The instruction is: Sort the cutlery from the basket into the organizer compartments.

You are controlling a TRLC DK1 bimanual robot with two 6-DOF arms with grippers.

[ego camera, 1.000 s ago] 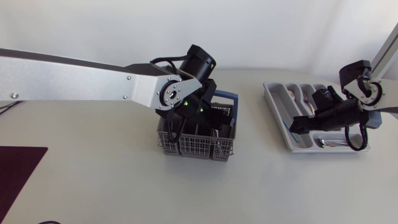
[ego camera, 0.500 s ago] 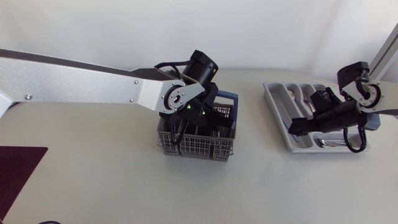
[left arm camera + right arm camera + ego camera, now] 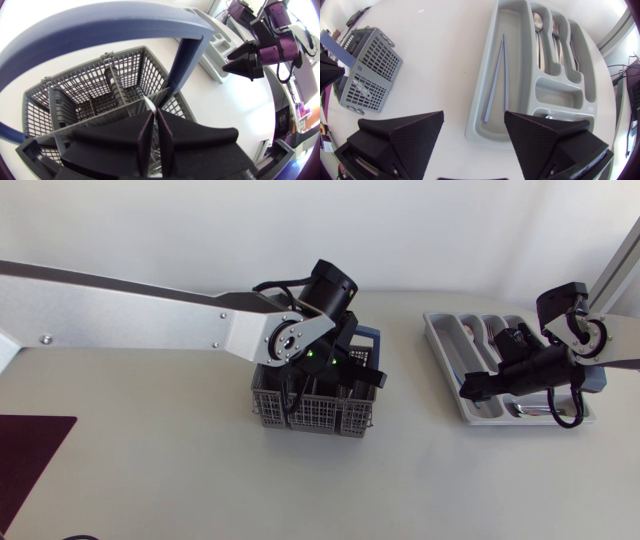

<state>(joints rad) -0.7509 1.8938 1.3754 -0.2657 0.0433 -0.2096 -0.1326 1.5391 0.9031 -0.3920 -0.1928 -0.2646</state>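
Left gripper (image 3: 154, 119), pinching a pale sliver (image 3: 150, 104), likely cutlery, had edged toward 3 o'clock in the basket (image 3: 300, 416); right gripper (image 3: 474, 118), spread, had drifted toward 9 o'clock off the organizer (image 3: 485, 65)

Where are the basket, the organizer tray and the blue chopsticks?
basket (image 3: 310, 416): head view, front mesh wall.
organizer tray (image 3: 520, 70): right wrist view, bare floor of its long compartment.
blue chopsticks (image 3: 494, 77): right wrist view, mid-length.

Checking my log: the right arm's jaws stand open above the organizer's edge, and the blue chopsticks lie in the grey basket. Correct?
One slip: the blue chopsticks lie in the long outer compartment of the organizer, not in the basket, as the right wrist view shows. The right gripper does hold its jaws open above the organizer's edge.
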